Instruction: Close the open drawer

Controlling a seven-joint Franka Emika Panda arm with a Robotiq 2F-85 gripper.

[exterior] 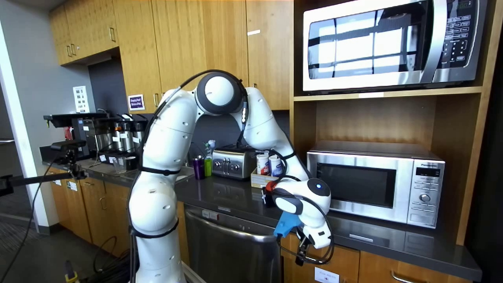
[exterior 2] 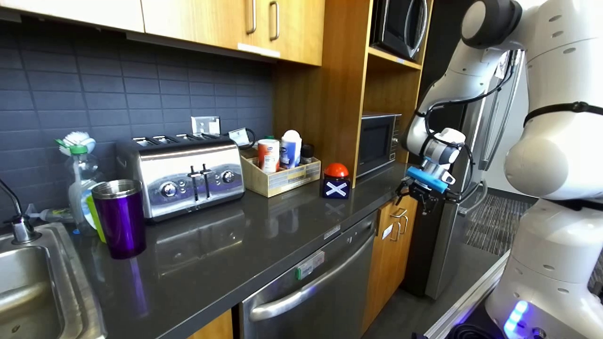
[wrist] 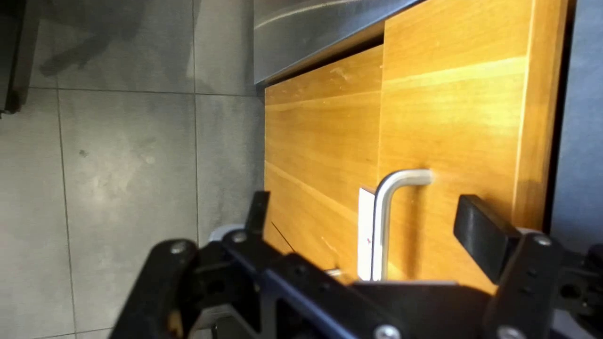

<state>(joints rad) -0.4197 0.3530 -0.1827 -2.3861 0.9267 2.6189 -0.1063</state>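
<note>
The drawer [wrist: 452, 117] has a honey-brown wooden front and a metal pull [wrist: 384, 212]. In the wrist view its front stands out a little from the cabinet door below; a narrow dark gap shows between its top edge and the countertop. Its inside is not visible. The drawer also shows in both exterior views [exterior: 342, 255] [exterior 2: 388, 210], partly behind my gripper in one place. My gripper [wrist: 367, 200] is open and empty. Its fingers are spread on either side of the pull in the wrist view; contact cannot be told. It also shows in both exterior views [exterior: 301, 258] [exterior 2: 413, 203].
The dark countertop [exterior 2: 292, 235] runs above the drawer. A stainless dishwasher [exterior: 232, 243] stands beside it. A wooden door with a white label [wrist: 365, 235] lies below. A like drawer front [exterior: 381, 267] is next to it. A microwave [exterior: 357, 184] sits above on the counter.
</note>
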